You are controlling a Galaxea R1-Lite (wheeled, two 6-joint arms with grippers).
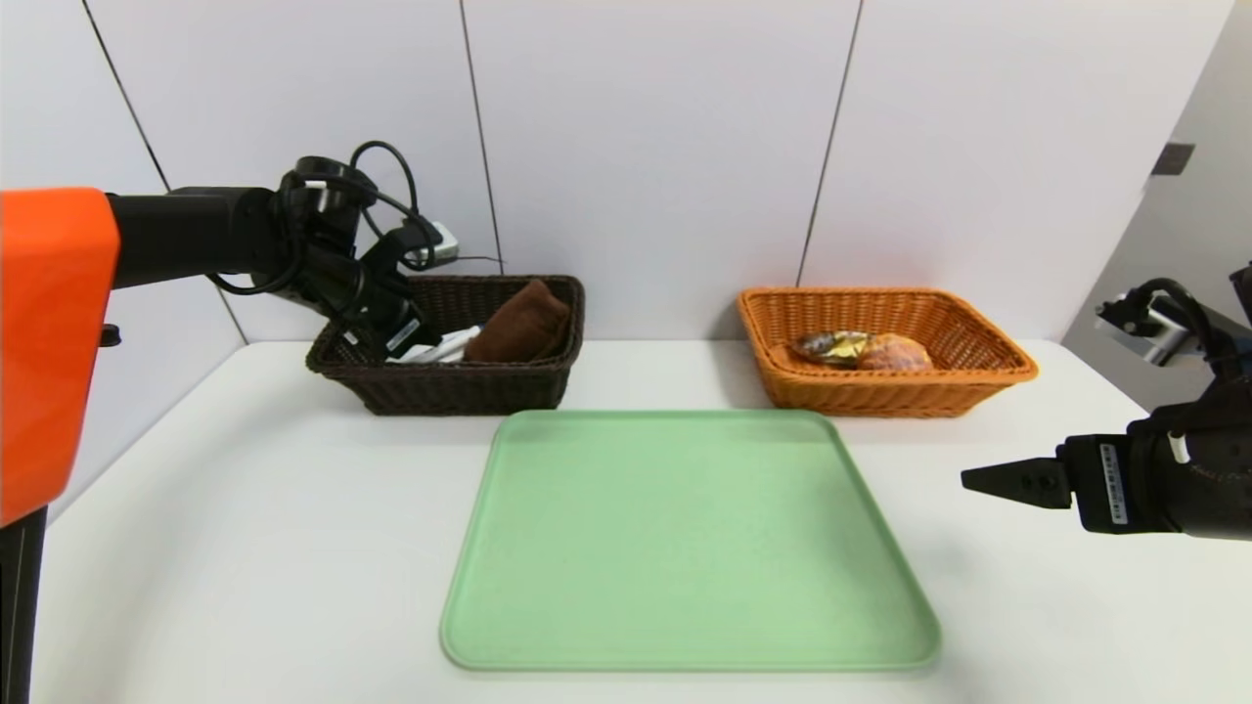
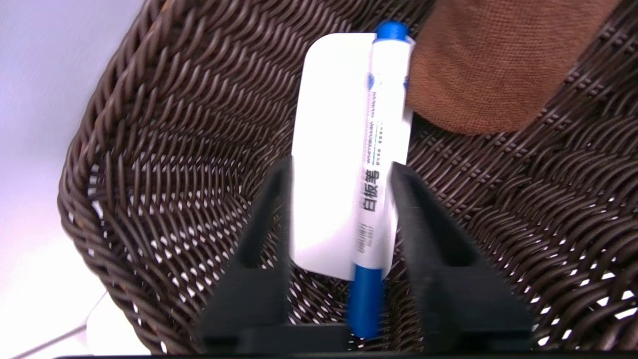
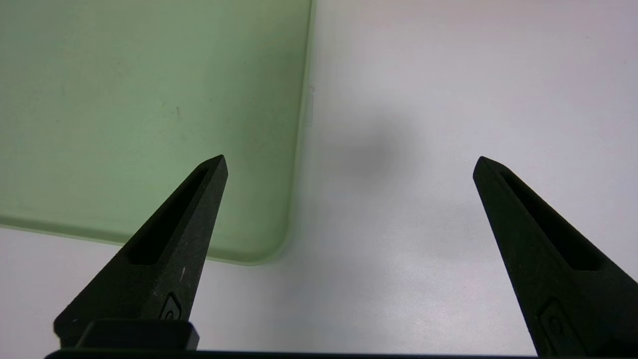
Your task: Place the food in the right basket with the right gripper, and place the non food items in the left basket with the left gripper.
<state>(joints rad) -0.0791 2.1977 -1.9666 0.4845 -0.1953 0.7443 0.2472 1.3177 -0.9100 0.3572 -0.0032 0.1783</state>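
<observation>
My left gripper (image 1: 411,337) reaches down into the dark brown left basket (image 1: 460,386). In the left wrist view its jaws (image 2: 343,164) stand apart around the white marker pen with a blue cap (image 2: 381,149), with a gap on one side. The pen lies on the flat white case (image 2: 329,124), next to the brown rolled towel (image 2: 488,65) on the basket floor (image 2: 149,149). The orange right basket (image 1: 880,391) holds the pack of chocolates (image 1: 831,345) and the cream puff (image 1: 895,354). My right gripper (image 1: 988,481) hovers open over the table at the right, holding nothing (image 3: 351,160).
A pale green tray (image 1: 685,538) lies in the middle of the white table, in front of both baskets; its corner (image 3: 124,99) shows beside the right gripper. A white wall stands close behind the baskets.
</observation>
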